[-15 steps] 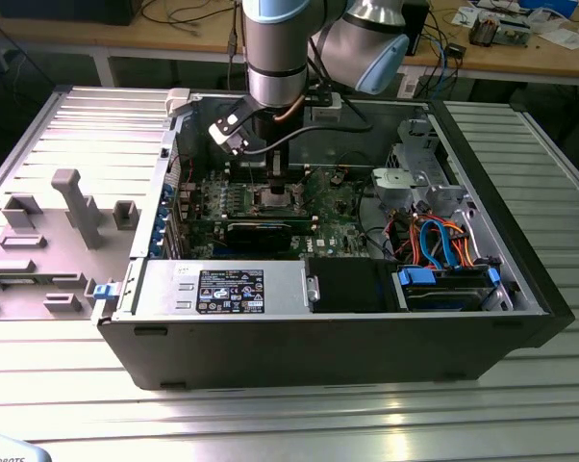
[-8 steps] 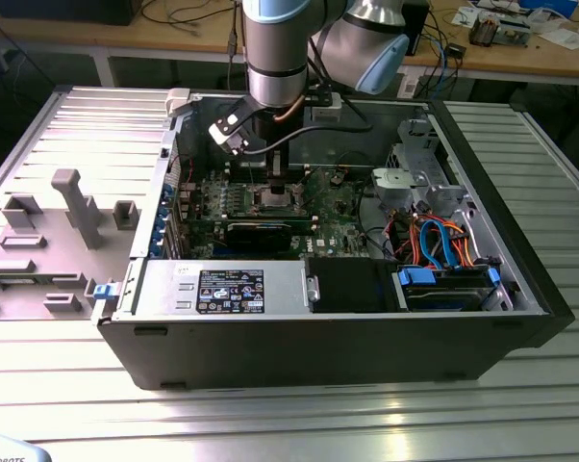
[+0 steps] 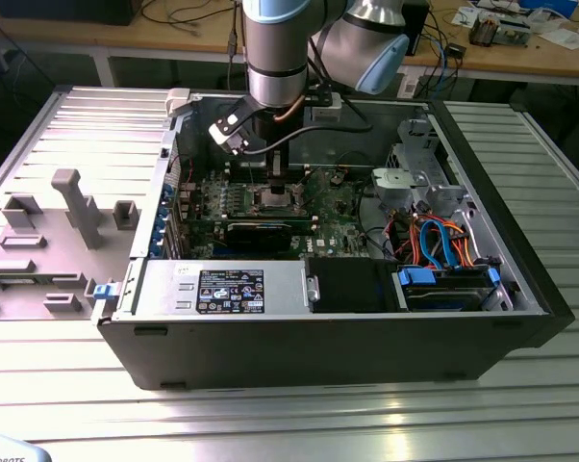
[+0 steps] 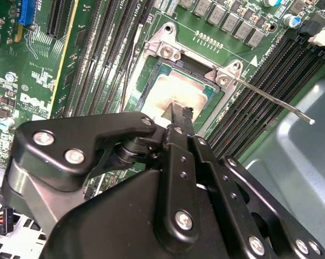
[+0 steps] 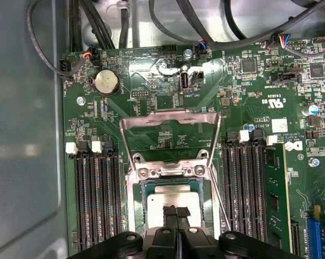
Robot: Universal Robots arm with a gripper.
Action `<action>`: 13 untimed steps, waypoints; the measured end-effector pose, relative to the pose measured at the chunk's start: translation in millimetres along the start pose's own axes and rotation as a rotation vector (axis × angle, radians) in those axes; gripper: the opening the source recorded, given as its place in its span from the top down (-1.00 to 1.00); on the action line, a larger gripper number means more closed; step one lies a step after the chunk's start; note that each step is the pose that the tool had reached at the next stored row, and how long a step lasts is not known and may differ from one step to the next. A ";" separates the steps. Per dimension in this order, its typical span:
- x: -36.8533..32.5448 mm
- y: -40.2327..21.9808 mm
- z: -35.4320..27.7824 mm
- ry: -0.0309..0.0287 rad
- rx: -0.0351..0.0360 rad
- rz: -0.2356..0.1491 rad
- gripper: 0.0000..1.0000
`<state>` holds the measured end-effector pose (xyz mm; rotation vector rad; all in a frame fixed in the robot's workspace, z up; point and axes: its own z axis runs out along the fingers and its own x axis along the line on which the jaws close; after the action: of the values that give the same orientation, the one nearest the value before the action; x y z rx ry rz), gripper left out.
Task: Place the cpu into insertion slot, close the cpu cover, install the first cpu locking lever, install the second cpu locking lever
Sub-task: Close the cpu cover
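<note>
Silver-topped, the cpu (image 5: 168,199) lies inside the insertion slot (image 5: 134,216), the cpu cover (image 5: 170,121) swung open beside it and the gripper (image 5: 177,210) clenched empty at its top, so seating likely wants light, straight-down pressure without sideways drag.

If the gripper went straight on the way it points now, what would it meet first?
The chip, lying in the socket: the gripper hangs right over its metal top, possibly touching it. The cover stands open, out of that line.
</note>
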<state>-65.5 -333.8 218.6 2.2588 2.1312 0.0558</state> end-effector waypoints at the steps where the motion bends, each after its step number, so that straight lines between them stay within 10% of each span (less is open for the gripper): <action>1: 0.1 0.5 0.1 -0.0003 0.0001 0.000 0.79; 6: 0.6 6.4 0.4 -0.0007 0.0033 0.000 0.79; 13: 0.7 6.9 0.9 -0.0032 0.0254 -0.001 0.79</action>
<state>-58.6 -333.5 218.1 2.2702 2.1435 0.0253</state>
